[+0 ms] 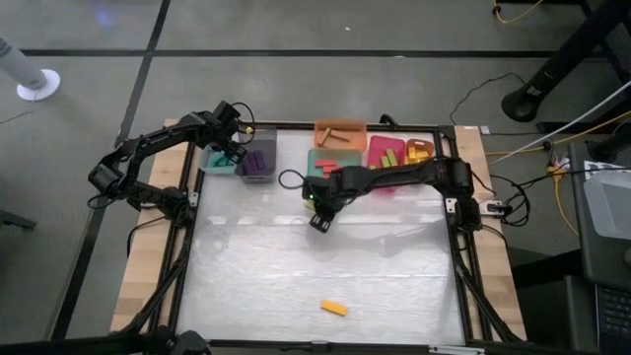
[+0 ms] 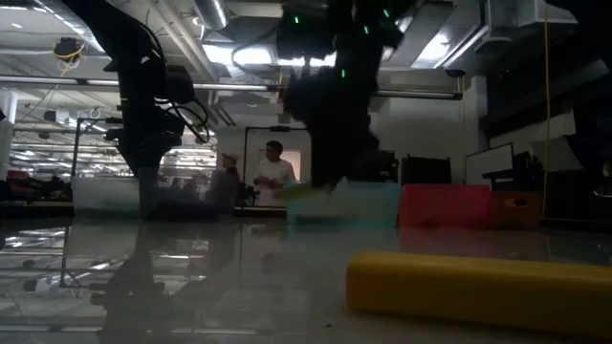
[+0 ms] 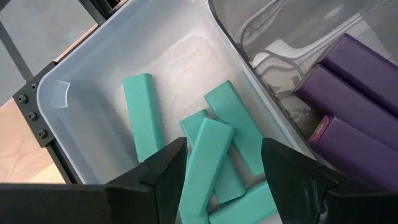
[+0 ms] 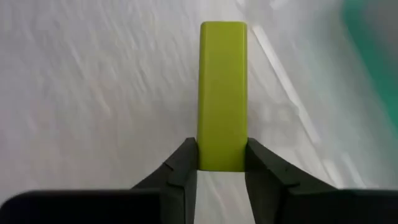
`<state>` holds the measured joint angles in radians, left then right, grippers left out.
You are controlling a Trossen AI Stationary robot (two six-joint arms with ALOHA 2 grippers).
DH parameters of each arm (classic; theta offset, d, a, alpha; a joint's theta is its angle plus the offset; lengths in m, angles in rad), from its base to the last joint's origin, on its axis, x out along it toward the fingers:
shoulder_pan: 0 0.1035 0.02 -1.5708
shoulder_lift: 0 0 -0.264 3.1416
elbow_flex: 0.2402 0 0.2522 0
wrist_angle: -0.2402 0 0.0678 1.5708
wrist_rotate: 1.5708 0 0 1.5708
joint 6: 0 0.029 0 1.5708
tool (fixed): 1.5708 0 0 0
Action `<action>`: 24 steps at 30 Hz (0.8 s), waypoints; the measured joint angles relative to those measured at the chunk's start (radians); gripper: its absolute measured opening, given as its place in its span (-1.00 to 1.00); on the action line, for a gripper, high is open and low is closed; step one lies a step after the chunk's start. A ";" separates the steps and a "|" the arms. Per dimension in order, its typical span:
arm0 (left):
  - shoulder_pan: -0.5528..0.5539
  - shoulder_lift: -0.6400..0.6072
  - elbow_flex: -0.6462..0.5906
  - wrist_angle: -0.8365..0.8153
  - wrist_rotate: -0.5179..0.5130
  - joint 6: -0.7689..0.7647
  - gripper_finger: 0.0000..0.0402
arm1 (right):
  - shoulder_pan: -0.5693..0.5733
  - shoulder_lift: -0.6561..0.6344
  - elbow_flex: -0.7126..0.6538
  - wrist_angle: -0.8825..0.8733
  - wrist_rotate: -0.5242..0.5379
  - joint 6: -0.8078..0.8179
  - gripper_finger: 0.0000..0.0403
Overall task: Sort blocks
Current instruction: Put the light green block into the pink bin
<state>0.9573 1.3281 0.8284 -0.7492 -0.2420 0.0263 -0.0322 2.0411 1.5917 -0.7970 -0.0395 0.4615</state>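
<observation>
My right gripper point(image 1: 318, 217) hovers over the white mat near the table's middle, shut on an olive green block point(image 4: 222, 93). My left gripper point(image 1: 232, 150) is open over the pale bin point(image 3: 81, 81) at the far left, which holds several teal blocks. One teal block point(image 3: 208, 162) lies between its fingers, resting on the others; whether a finger touches it, I cannot tell. A single yellow block point(image 1: 333, 308) lies flat on the mat near the near edge and looms large in the low view point(image 2: 478, 282). My right gripper pinches the olive green block by its near end point(image 4: 222, 163) between the two fingers. The fingers lie along the block, which sticks straight out past the fingertips. The white mat shows beyond it.
A clear bin with purple blocks point(image 3: 348, 93) stands right beside the teal one. More bins line the far edge: orange point(image 1: 340, 133), teal-green with red blocks point(image 1: 325, 163), pink point(image 1: 386, 153) and yellow-orange point(image 1: 419, 150). A person stands in the room beyond the table point(image 2: 274, 172).
</observation>
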 joint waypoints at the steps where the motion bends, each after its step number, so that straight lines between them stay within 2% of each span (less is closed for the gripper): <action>1: 0.000 0.000 0.000 0.000 0.000 0.000 -0.04 | -0.001 0.000 0.043 -0.063 -0.007 -0.017 -0.50; 6: 0.000 0.000 0.000 0.000 0.000 -0.002 -0.04 | -0.002 -0.001 0.265 -0.359 0.002 -0.116 -0.50; 10: 0.000 0.000 0.000 0.000 0.009 -0.028 -0.04 | -0.015 -0.002 0.400 -0.562 0.096 -0.182 -0.48; 14: 0.000 0.000 0.000 -0.003 0.103 -0.113 -0.04 | -0.054 -0.004 0.486 -0.765 0.181 -0.195 -0.48; 19: -0.003 0.000 0.000 0.007 0.248 -0.194 -0.04 | -0.122 -0.029 0.485 -0.780 0.198 -0.221 -0.47; 24: -0.008 -0.002 0.000 0.006 0.262 -0.203 -0.04 | -0.205 -0.046 0.486 -0.774 0.201 -0.236 -0.47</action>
<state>0.9498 1.3262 0.8284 -0.7429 0.0201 -0.1764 -0.2367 1.9954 2.0777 -1.5712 0.1611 0.2253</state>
